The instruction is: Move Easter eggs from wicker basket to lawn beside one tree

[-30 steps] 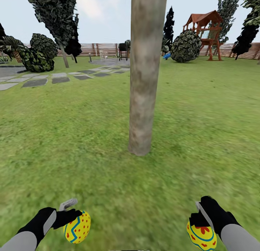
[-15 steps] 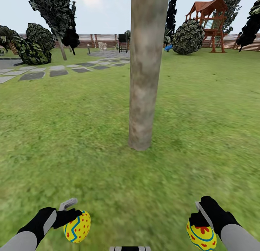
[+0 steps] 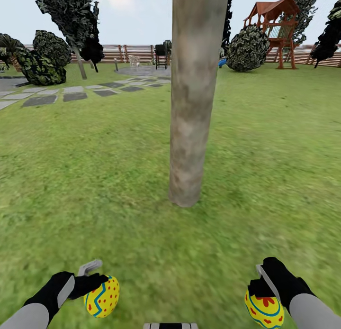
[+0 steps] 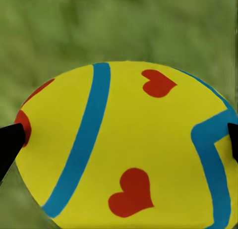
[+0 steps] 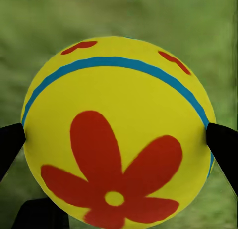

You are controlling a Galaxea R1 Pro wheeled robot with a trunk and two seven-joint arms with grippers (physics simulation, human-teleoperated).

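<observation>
1. The left tool (image 3: 97,278) pinches a yellow egg (image 3: 101,297), low at the left of the head view. One pale finger (image 3: 89,267) sticks up above the egg, and the black glove-like wrist runs back toward the picture's corner.
2. In the left wrist view, dark fingertips (image 4: 10,142) touch the egg (image 4: 124,144) at both sides. Its shell shows a blue band, a blue zigzag and red heart-shaped marks, with blurred grass behind.
3. The right tool (image 3: 262,284) pinches a second egg (image 3: 264,310), low at the right of the head view; this egg hangs under the black fingers.
4. In the right wrist view, dark fingertips (image 5: 222,142) press this egg (image 5: 116,135) from both sides. It bears a big red flower with a yellow centre and a thin blue ring.
5. Both eggs are held above the lawn (image 3: 85,177), well apart from each other, one at each side of the view.
6. Between them and farther ahead stands a thick grey-brown tree trunk (image 3: 192,96), rooted in the grass and rising out of the top of the view.
7. Beyond, to the left, a grey stepping-stone path (image 3: 57,95) crosses the grass near dark shrubs (image 3: 42,63).
8. At the far right stand a round bush (image 3: 247,48) and a red-roofed wooden play tower (image 3: 277,30), with a brown slat fence (image 3: 128,53) closing the yard behind.
</observation>
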